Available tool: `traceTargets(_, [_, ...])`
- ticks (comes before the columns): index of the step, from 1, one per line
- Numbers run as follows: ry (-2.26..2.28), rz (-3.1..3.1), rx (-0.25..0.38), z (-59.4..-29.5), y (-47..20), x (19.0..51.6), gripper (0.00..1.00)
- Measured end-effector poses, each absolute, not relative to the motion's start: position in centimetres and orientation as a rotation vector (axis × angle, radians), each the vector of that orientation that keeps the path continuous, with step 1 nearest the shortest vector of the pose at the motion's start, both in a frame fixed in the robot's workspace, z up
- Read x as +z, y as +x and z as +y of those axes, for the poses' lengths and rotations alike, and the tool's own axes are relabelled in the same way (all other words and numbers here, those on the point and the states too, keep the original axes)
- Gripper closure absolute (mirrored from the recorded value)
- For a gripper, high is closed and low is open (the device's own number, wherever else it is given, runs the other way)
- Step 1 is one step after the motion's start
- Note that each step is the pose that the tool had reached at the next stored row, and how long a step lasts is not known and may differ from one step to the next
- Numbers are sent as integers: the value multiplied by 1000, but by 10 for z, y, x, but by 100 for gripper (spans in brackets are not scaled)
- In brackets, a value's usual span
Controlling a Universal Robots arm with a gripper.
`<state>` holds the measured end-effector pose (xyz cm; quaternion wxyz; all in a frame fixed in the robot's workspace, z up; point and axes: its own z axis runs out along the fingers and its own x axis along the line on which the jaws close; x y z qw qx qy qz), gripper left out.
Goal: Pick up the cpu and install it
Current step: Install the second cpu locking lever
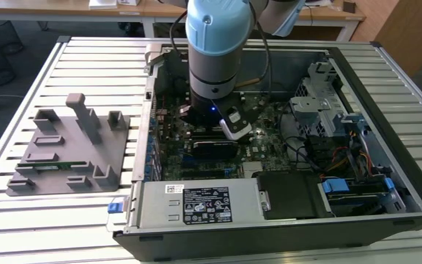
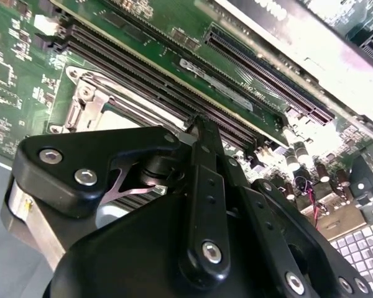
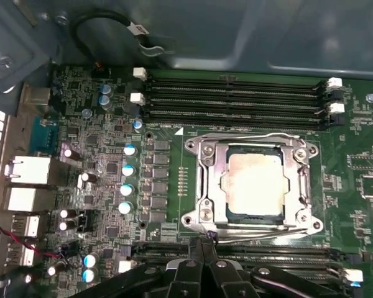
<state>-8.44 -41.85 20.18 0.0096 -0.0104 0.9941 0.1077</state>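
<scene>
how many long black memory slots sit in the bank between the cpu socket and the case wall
4 in the first wrist view, stacked in parallel beyond the cpu: outermost, then, and nearest the socket. Another bank lies on the socket's other side, partly hidden by the gripper.

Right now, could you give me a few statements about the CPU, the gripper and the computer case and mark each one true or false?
1. The cpu sits inside the socket frame on the motherboard. True.
2. The gripper holds the cpu in the air. False; it holds nothing and sits beside the socket.
3. The gripper is shut. True.
4. The arm hovers over the grey fixture. False; it reaches into the open computer case.
</scene>
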Motion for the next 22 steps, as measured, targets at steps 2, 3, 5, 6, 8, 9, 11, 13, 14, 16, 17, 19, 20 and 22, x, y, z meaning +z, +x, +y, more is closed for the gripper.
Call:
traceTargets(2, [-33,3103,351,-419,-85,201,89])
traceTargets(3, [-32,3101,361,-419,-86,200,89])
traceTargets(5, [-32,3099,377,-419,-87,198,89])
traceTargets(6, [-32,3099,381,-418,-87,197,89])
traceTargets(8, [-32,3098,386,-419,-89,195,89])
traceTargets(9, [-32,3097,392,-419,-90,194,89])
traceTargets(11, [-32,3095,408,-419,-91,193,89])
traceTargets(13, [-31,3093,425,-419,-91,193,89])
traceTargets(14, [-31,3092,433,-419,-91,192,89])
traceTargets(16, [-31,3090,443,-418,-91,191,89])
traceTargets(17, [-31,3090,446,-418,-91,190,89])
traceTargets(19, [-31,3089,452,-419,-91,188,89])
traceTargets(20, [-31,3088,454,-419,-91,188,89])
traceTargets(22, [-31,3088,457,-419,-91,188,89])
